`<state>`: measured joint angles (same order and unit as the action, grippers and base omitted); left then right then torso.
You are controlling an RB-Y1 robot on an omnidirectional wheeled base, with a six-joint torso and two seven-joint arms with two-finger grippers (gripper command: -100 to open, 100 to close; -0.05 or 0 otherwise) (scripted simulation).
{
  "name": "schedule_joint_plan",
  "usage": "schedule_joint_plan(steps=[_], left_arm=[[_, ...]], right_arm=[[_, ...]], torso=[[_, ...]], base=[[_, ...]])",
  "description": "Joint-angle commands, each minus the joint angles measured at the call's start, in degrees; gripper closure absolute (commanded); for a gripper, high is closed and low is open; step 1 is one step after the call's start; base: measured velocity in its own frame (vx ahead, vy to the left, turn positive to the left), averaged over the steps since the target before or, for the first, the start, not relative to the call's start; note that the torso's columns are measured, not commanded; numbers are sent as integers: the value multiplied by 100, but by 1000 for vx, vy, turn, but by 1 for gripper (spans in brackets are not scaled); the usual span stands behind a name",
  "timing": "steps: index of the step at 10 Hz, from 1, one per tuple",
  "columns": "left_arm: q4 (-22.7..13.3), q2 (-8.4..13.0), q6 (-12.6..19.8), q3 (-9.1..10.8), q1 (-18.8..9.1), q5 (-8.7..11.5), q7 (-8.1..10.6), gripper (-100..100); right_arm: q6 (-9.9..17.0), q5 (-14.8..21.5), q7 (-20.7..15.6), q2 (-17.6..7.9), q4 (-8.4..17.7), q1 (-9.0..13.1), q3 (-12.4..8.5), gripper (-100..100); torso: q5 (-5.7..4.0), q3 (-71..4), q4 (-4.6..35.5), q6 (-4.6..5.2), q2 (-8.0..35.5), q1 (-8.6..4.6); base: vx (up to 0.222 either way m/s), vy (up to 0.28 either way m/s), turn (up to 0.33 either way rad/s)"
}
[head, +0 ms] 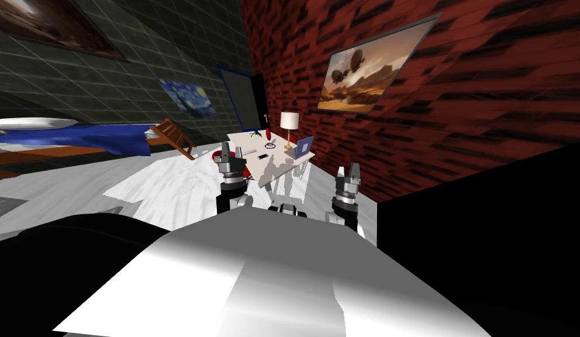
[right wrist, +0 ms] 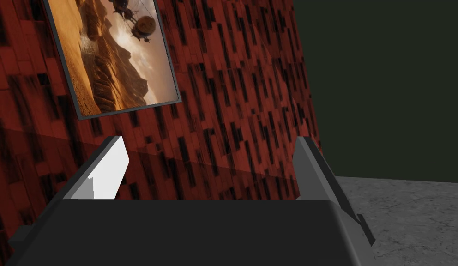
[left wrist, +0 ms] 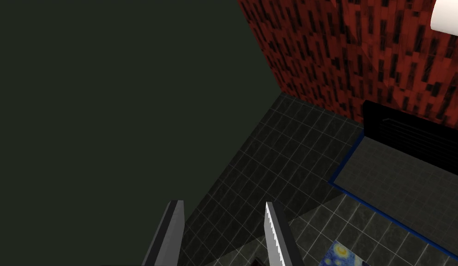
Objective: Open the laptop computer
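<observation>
Two grippers, you'll see, hold nothing: the left gripper [head: 231,154] with its jaws spread, then farther off the pale table [head: 252,146] bearing the laptop [head: 304,146] at its right end beside the lamp [head: 289,123], blue screen standing upright, then the right gripper [head: 348,173], jaws spread wide too.

Table [head: 248,153] with laptop [head: 303,146], lamp [head: 289,121], phone [head: 263,156]

Head view dim and rolled, walls splayed to the corners by the wide lens; floor [head: 166,187] glares white in patches, pale desk [head: 270,169] throws streaky shadows below its near edge; laptop [head: 304,146] at desk's right edge tiny, detail unreadable; pure black area [head: 487,251] at right; wrist views dark but sharp-edged, shade line crossing brick wall [right wrist: 214,152]
</observation>
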<state>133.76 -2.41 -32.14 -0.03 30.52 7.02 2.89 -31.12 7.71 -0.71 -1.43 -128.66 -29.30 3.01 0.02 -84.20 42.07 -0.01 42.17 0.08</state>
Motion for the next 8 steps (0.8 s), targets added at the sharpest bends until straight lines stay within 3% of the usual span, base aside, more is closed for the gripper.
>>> schedule_joint_plan(steps=[1, 6, 7, 8], left_arm=[[0, 0, 0, 0, 0, 0, 0, 0], [0, -1, 0, -1, -1, 0, 0, 0], [0, -1, 0, -1, -1, 0, 0, 0], [0, 0, 0, 0, 0, 0, 0, 0]], right_arm=[[208, 157, -38, -388, 238, 120, 4, -100], [908, 730, -198, -995, 944, 510, 102, -100], [908, 730, -198, -995, 951, 510, 102, -100], [1081, 874, -238, -1110, 1123, 607, 126, -100]], torso=[[0, -25, 17, 0, 16, 0], [0, -33, 23, 0, 17, -1], [-1, -34, 23, 1, 17, -4], [-5, -38, 20, 5, 8, -21]], base=[[-84, 51, 95], [-96, 93, 149], [-83, 73, 54], [-78, 74, 128]])
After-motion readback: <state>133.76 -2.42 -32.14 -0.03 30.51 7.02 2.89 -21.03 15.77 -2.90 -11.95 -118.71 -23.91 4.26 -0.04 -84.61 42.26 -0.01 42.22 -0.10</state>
